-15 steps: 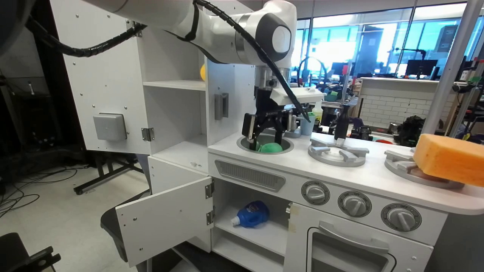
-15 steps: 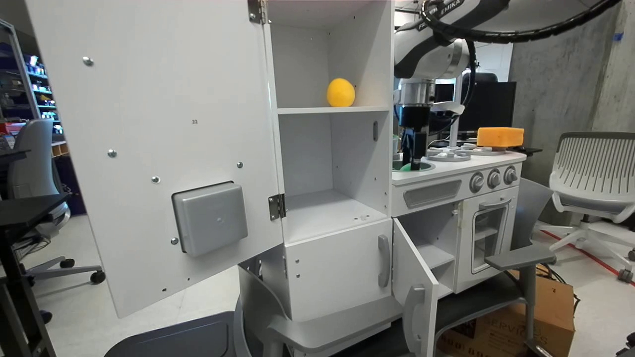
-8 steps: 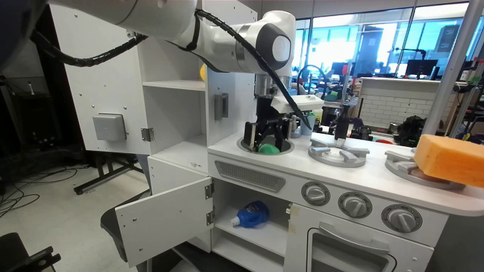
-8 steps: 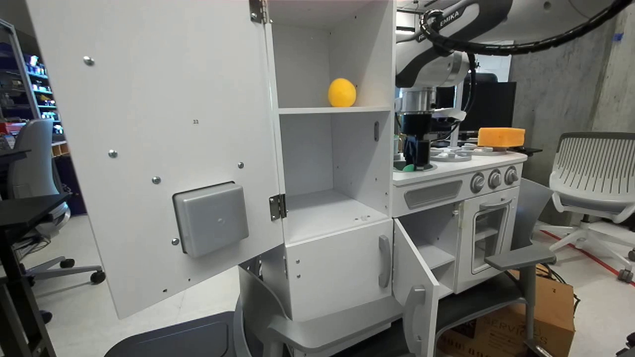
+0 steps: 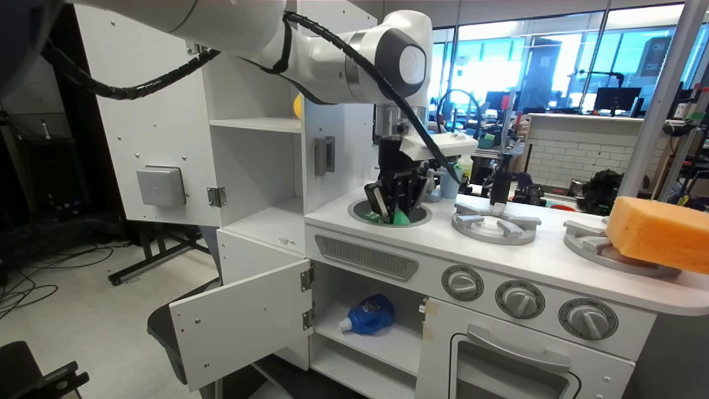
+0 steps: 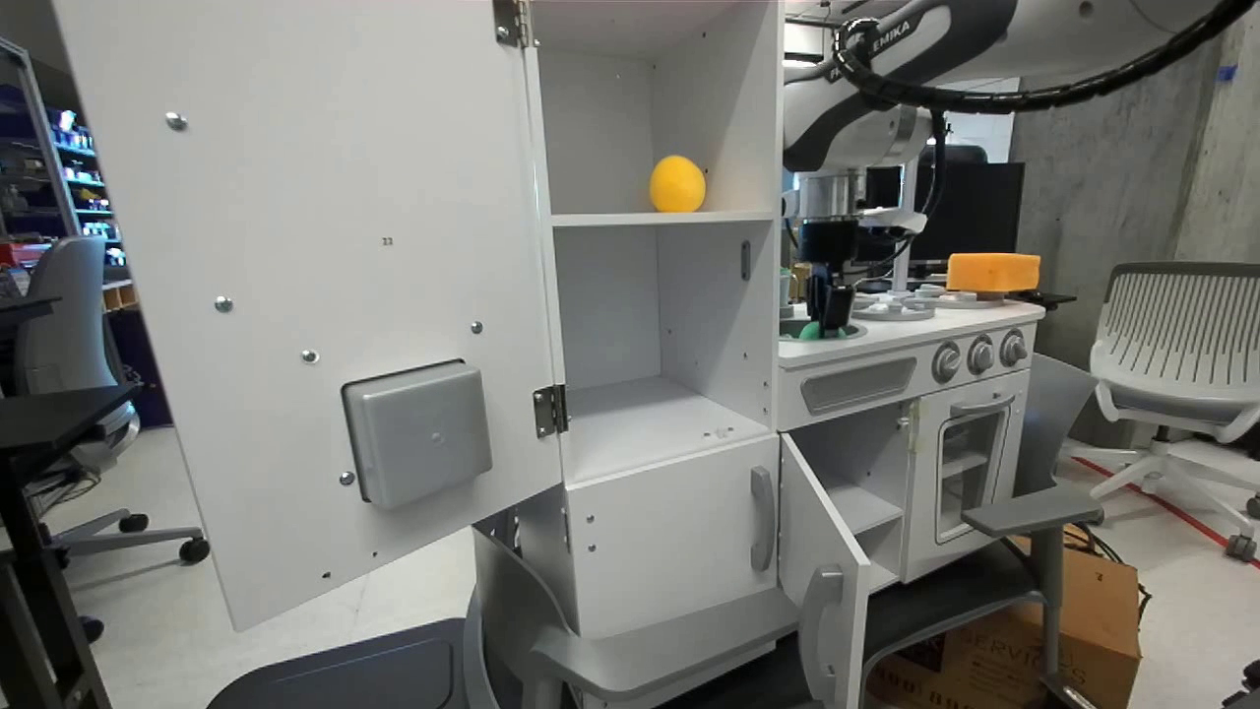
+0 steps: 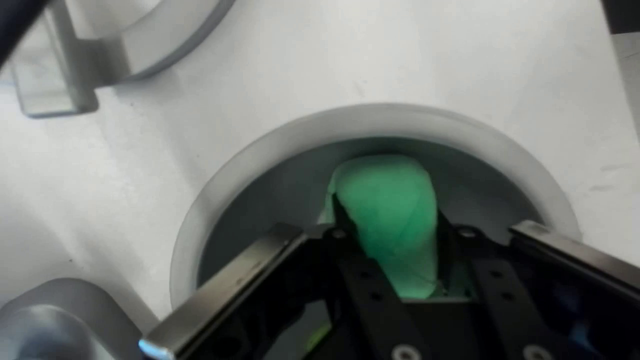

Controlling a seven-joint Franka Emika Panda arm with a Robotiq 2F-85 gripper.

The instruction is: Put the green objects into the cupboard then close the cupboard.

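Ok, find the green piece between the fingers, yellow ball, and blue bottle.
Green piece (image 7: 392, 215): in the wrist view, exposed middle.
Yellow ball (image 6: 677, 184): in an exterior view, front.
Blue bottle (image 5: 368, 315): in an exterior view, body.

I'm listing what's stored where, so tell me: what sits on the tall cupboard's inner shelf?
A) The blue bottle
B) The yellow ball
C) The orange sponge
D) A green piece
B: both exterior views show the yellow ball resting on the shelf inside the cupboard.
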